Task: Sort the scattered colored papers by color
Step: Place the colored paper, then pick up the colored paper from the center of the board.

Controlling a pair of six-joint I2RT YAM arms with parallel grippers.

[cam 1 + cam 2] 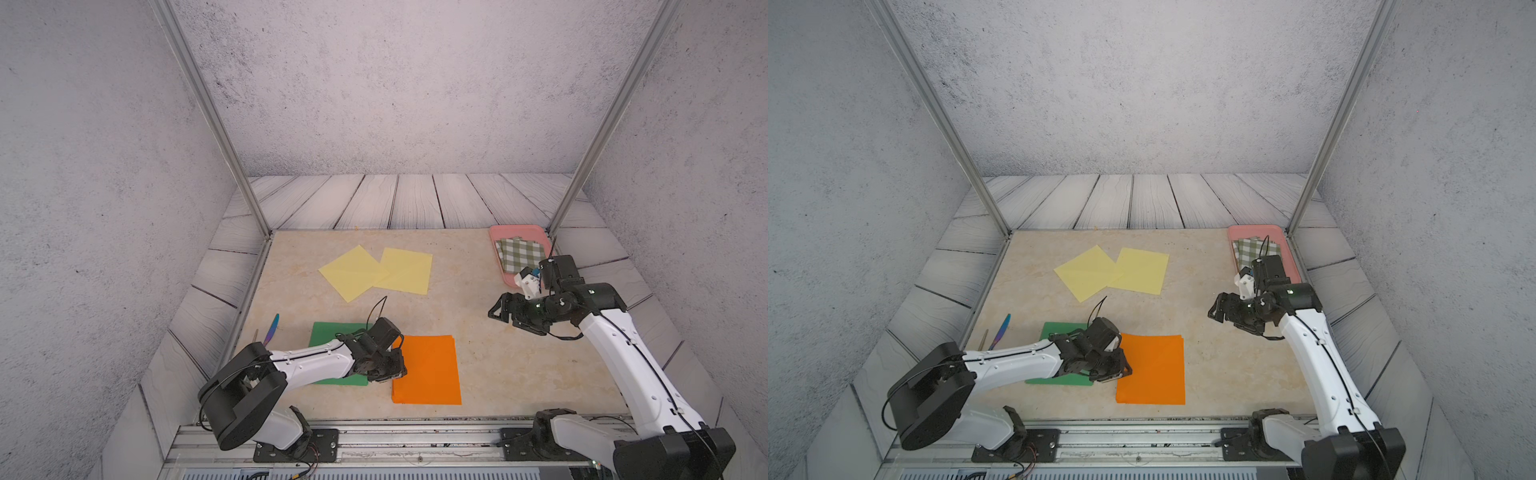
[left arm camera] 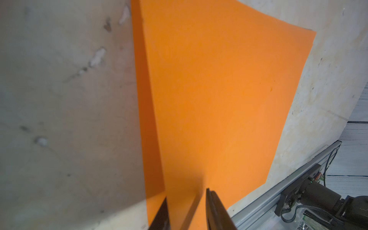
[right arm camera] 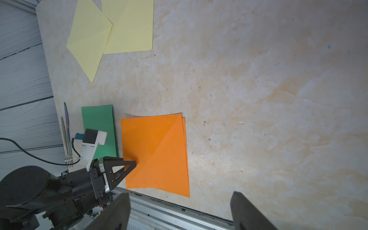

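Observation:
Two orange papers (image 1: pixel 428 370) (image 3: pixel 155 151) lie stacked, slightly offset, near the table's front edge. My left gripper (image 1: pixel 399 372) (image 2: pixel 186 197) sits low at their left edge. Its jaws stand a little apart, and the top orange sheet (image 2: pixel 219 89) shows in the gap. Green paper (image 1: pixel 332 330) (image 3: pixel 98 127) lies just left of the orange stack, partly hidden under my left arm. Two pale yellow papers (image 1: pixel 353 272) (image 1: pixel 407 270) overlap at the table's middle back. My right gripper (image 1: pixel 494 309) (image 3: pixel 181 194) hovers open and holds nothing at the right, well clear of the papers.
A pink tray (image 1: pixel 498 232) with a green-and-white checked cloth (image 1: pixel 519 251) stands at the back right, behind my right wrist. A fork (image 3: pixel 66 139) and an iridescent knife (image 1: pixel 272 328) lie along the left table edge. A metal rail (image 1: pixel 415 432) runs along the front.

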